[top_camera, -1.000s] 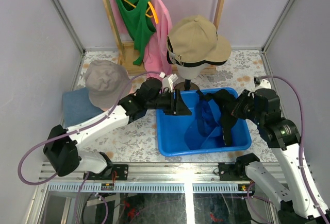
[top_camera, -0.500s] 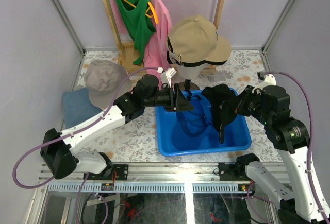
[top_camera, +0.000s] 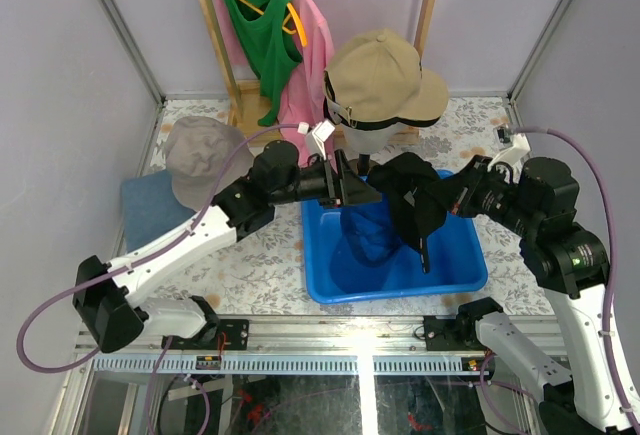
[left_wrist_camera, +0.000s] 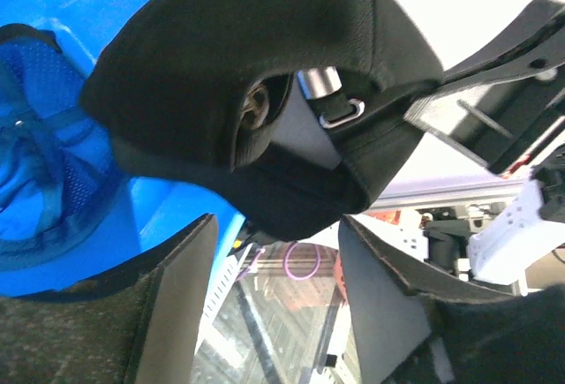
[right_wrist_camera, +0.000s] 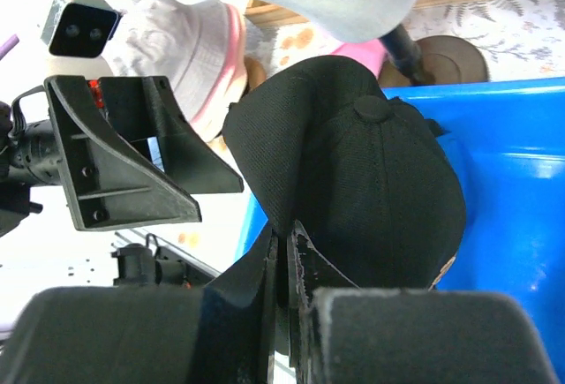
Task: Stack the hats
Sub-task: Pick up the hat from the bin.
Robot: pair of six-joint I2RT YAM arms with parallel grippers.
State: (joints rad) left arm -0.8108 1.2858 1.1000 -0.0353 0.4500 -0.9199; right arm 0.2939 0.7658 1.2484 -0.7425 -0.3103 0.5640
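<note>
Right fingers (right_wrist_camera: 252, 274) are pinched together on a fold of the black cap (top_camera: 412, 203), holding it in the air over the blue tub (top_camera: 400, 292), right of centre on the bench (top_camera: 255, 270). Left fingers (left_wrist_camera: 177, 313) stand apart with nothing between them, their tips just beside the cap's open underside. A blue cap (left_wrist_camera: 40, 128) lies in the tub. A grey-taupe bucket hat (top_camera: 200, 155) sits at the far left, and a khaki cap (top_camera: 380, 80) sits on the mannequin head (top_camera: 365, 137). The black cap looks light, floppy in the crown and stiffer at the brim. The brim or rim band would likely give the surer hold, since thin cloth may slip.
</note>
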